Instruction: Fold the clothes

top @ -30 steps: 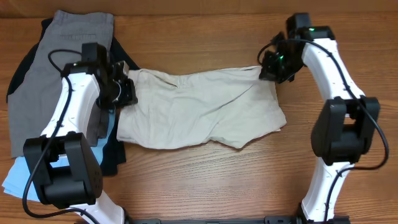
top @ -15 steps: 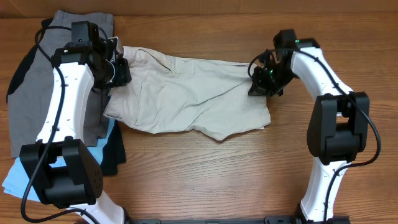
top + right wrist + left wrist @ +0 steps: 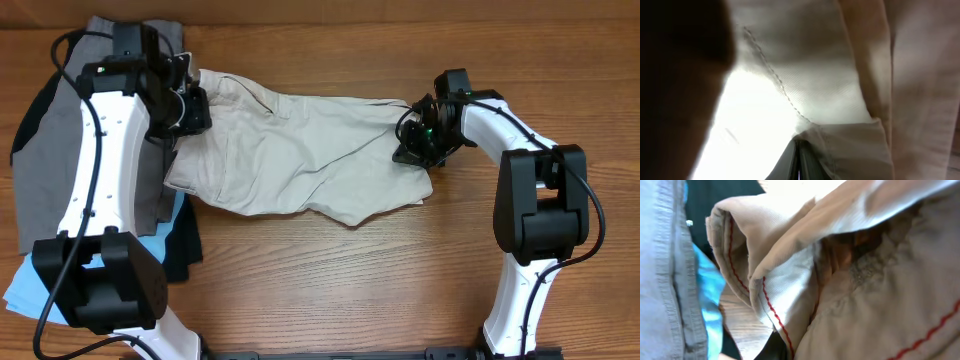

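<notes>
The beige khaki shorts (image 3: 300, 150) lie spread and rumpled across the middle of the table. My left gripper (image 3: 192, 108) is shut on their upper left corner; the left wrist view shows beige cloth with red stitching (image 3: 850, 280) bunched over the jaws. My right gripper (image 3: 412, 148) is shut on the shorts' right edge; the right wrist view shows the jaws (image 3: 799, 162) closed on beige fabric (image 3: 840, 75). Grey shorts (image 3: 60, 150) lie at the left, with a black garment (image 3: 185, 245) and light-blue shorts (image 3: 30, 285) below them.
The pile of grey, black and blue clothes lies under and beside my left arm. The wooden table (image 3: 350, 290) shows in front of the khaki shorts and at the far right.
The left gripper has pulled the khaki shorts up and toward the back. The right gripper has moved inward and down, so the shorts' right side is now down on the table.
</notes>
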Tool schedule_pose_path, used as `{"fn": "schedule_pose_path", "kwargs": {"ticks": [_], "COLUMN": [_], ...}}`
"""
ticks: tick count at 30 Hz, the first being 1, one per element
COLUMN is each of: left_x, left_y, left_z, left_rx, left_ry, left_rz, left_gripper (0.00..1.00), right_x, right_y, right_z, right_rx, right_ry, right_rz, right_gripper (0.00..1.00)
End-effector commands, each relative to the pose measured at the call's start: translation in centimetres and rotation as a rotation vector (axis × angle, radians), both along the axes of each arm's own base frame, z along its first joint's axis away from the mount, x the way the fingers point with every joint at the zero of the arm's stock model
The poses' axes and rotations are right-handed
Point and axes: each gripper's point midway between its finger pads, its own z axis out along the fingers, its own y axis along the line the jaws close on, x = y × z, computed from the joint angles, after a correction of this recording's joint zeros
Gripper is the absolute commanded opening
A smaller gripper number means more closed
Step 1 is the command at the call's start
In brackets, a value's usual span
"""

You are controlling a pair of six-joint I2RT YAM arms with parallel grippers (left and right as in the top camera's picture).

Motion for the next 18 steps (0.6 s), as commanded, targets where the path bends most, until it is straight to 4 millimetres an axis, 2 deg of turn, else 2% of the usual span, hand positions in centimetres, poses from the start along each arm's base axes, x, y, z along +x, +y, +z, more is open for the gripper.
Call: {"fn": "schedule_pose_path", "kwargs": {"ticks": [1,4,8,11,12,18], "left_x": [0.1,-0.1,0.1,0.7,0.8,0.4], "left_y": [-2.3,-4.3,-7.3,-10.3,-11.8,-18.3], "left_z": [3.1,3.1,3.4,4.0,4.2,4.1], "left_rx": [0.004,0.001,-0.016,-0.048,-0.059,-0.105], "left_ry": [-0.078,-0.078,-0.101,-0.139,-0.156,-0.192], "left_rz": [-0.073,-0.12,-0.155,-0.157,-0.175,-0.26], "left_gripper": [0.04,0.04,0.04,0.04,0.04,0.04], "right_x": [-1.5,-2.0,-2.5,-2.5,-2.5,-2.6], "right_y": [-0.5,-0.5,-0.5,-0.5,-0.5,-0.5], "right_z": [-2.7,-4.1,-4.7,-4.8,-4.8,-4.8], "right_rx": [-0.038,-0.039,-0.04,-0.04,-0.04,-0.041], "right_ry": [0.081,0.118,0.143,0.145,0.145,0.149], "right_rz": [-0.02,-0.02,-0.02,-0.019,-0.019,-0.019], "right_gripper": [0.04,0.04,0.04,0.04,0.04,0.04]}}
